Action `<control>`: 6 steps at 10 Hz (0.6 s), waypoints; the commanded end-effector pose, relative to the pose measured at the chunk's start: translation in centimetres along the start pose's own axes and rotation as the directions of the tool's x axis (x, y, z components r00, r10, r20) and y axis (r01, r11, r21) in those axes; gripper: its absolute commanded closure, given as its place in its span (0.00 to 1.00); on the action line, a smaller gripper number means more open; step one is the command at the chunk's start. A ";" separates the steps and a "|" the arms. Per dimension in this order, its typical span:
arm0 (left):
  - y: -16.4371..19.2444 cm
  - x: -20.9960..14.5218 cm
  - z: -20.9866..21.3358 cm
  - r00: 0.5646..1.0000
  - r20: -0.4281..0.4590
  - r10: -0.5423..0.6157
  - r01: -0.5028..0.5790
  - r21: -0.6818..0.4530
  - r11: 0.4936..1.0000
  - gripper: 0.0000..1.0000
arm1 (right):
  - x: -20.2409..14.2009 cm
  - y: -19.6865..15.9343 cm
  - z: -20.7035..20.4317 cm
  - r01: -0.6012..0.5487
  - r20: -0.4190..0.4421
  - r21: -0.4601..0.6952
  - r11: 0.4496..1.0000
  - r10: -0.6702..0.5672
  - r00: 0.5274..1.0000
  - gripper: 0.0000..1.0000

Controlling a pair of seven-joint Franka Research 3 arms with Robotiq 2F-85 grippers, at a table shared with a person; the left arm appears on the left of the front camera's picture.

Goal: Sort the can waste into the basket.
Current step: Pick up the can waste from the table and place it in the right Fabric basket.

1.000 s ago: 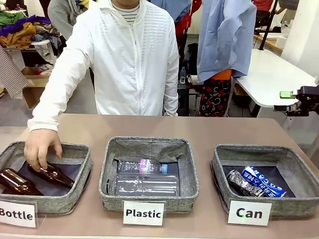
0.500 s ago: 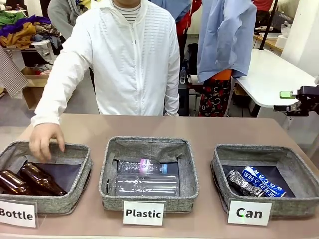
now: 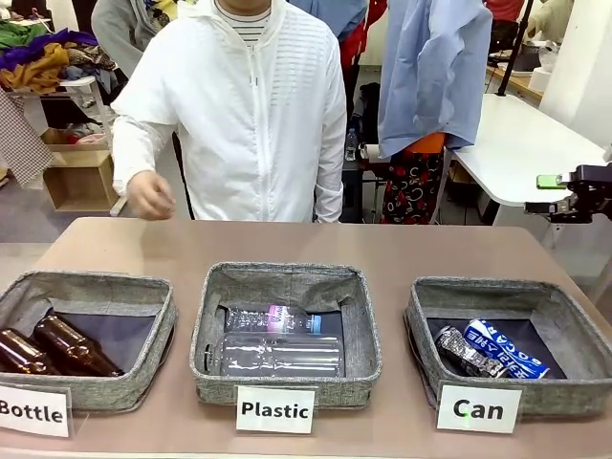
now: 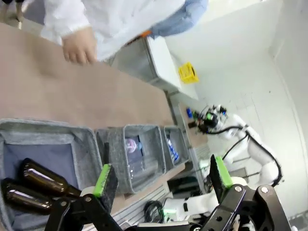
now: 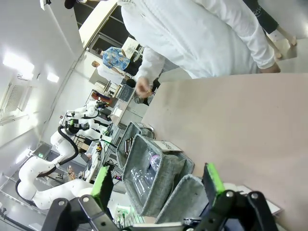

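**A robotics lab set up for sorting trials**

White robot arms (image 5: 43, 168) stand on benches in a bright, white-walled room. Three grey fabric bins (image 3: 285, 330) sit in a row on a brown table (image 3: 382, 251), fronted by printed cards reading "Bottle", "Plastic" and "Can" (image 3: 478, 409). Piled clothes (image 3: 43, 53) and a white worktable (image 3: 521, 143) lie behind.

Count here: three grey woven-fabric rectangular bins (image 3: 287, 277) side by side, each holding a pair: two brown glass bottles (image 3: 57, 349), two clear plastic bottles (image 3: 273, 354), two metal drink cans (image 3: 492, 349).
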State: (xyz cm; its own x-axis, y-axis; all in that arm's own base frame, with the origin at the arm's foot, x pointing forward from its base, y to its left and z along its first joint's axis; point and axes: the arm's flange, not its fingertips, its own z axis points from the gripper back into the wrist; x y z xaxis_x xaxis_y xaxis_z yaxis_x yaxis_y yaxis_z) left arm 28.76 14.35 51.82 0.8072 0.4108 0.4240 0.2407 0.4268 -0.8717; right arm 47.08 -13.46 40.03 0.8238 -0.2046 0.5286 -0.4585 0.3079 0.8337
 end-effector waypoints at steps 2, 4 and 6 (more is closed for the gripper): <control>0.2 1.2 -8.7 0.979 -0.201 -0.032 0.043 0.052 0.998 0.00 | -0.2 0.5 -0.1 -0.002 0.022 0.002 1.000 0.002 1.000 0.00; 2.1 1.3 -15.3 0.944 -0.329 0.027 -0.013 0.044 0.999 0.00 | -0.2 0.5 -0.1 -0.002 0.022 0.002 1.000 0.002 1.000 0.00; 4.4 1.7 -18.3 0.922 -0.374 0.095 -0.091 0.028 0.995 0.00 | -0.2 0.5 -0.1 -0.002 0.022 0.002 1.000 0.002 1.000 0.00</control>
State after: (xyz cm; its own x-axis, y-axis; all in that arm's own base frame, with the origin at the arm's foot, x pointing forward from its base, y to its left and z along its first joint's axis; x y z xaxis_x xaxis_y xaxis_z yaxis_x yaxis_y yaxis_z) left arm 39.24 0.93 44.07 0.9637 0.1054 0.2454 0.1741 0.4485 -0.8766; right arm 47.08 -13.44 40.03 0.8239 -0.2045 0.5285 -0.4585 0.3076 0.8338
